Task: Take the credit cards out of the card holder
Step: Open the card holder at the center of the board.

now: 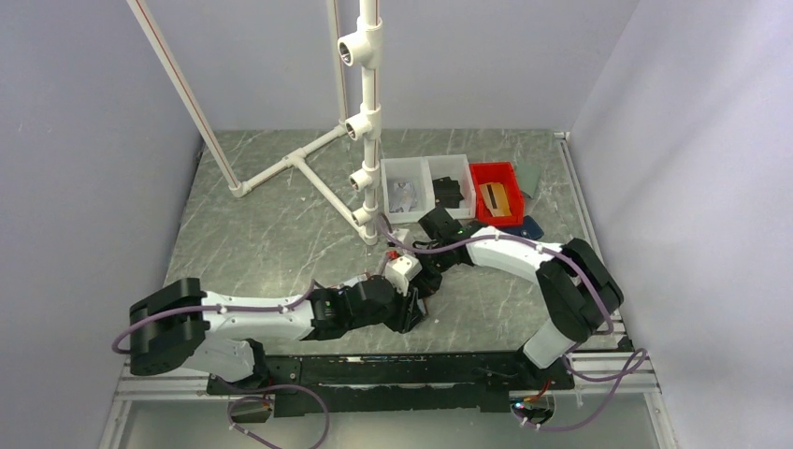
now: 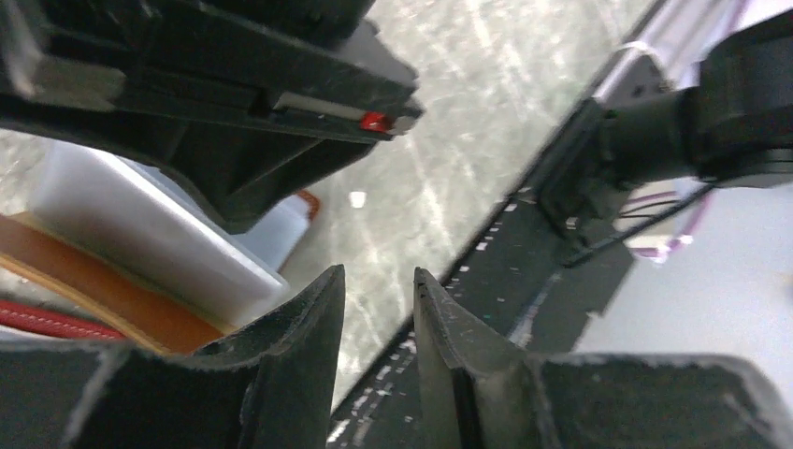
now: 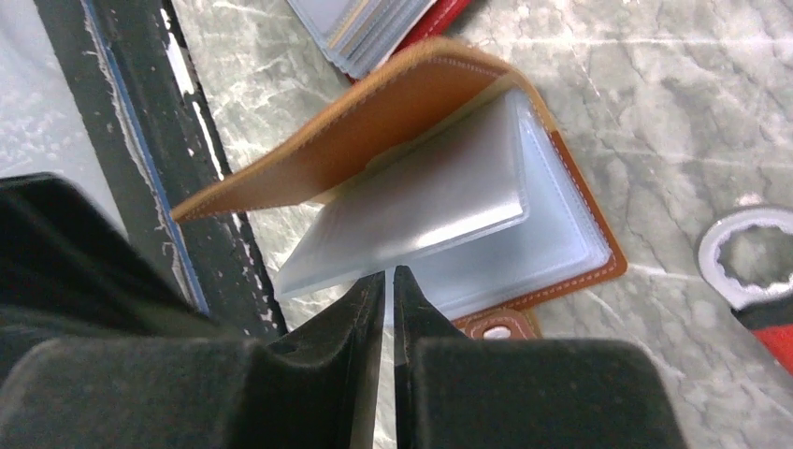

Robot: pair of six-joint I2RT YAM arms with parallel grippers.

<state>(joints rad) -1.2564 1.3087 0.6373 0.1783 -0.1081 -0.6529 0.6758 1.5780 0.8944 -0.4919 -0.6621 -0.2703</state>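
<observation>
Overhead, the left claw [image 1: 412, 313] and right claw [image 1: 409, 273] meet low over the middle of the grey counter [image 1: 271, 224], and what they work on is hidden beneath them. From the left wrist, that claw's fingers [image 2: 281, 365] stand slightly apart with nothing between them. They are just beside the card holder [image 2: 103, 299], whose tan cover and clear sleeves [image 2: 140, 234] lie under the other claw's black body. From the right wrist, the holder lies open on the counter near the front rail [image 3: 140, 159], cover raised and one sleeve fanned up. The fingers [image 3: 355, 309] are all but together, seemingly nipping that sleeve's near edge. I cannot make out a card inside. To do this well, I judge the left claw should pin the cover flat. The right one should trade bare plastic for a card edge at the sleeve mouth and draw along the pocket, not upward, lest the whole holder lift.
</observation>
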